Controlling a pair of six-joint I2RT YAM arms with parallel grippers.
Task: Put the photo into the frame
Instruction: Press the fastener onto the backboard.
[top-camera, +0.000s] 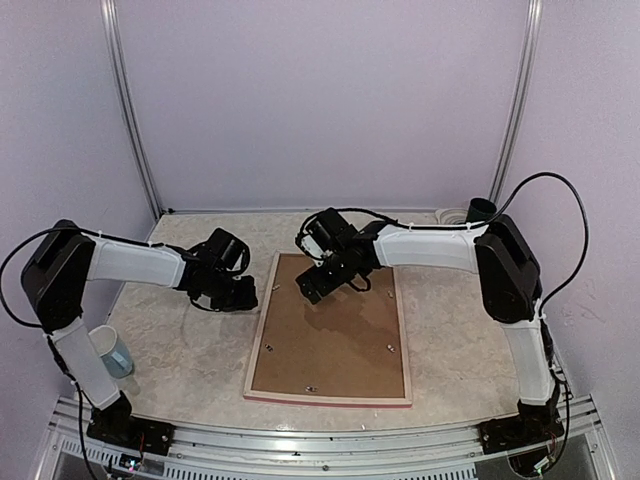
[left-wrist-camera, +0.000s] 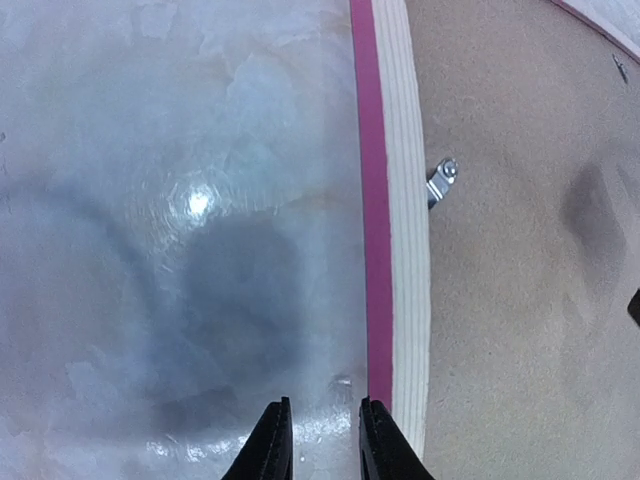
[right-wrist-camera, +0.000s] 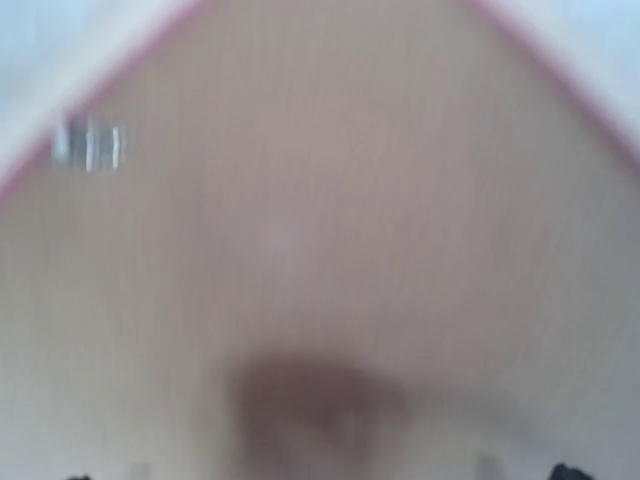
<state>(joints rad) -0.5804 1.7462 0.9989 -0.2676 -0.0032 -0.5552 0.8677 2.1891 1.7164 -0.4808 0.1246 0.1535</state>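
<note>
Your pale, marbled counter (top-camera: 200, 350) carries the frame (top-camera: 330, 397) lying flat and face down in the middle, reaching almost to the near edge, with the brown backing board (top-camera: 330, 345) showing inside it. A light cup (top-camera: 112, 352) stands at the left edge. A dark cup (top-camera: 481, 209) sits in the far right corner.

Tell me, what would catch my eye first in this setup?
A big frame lies face down in the middle, its brown backing board showing. The right end effector is over the board's far end, and the left end effector is just outside the frame's left edge, over the table. A pale cup stands at the near left.
</note>
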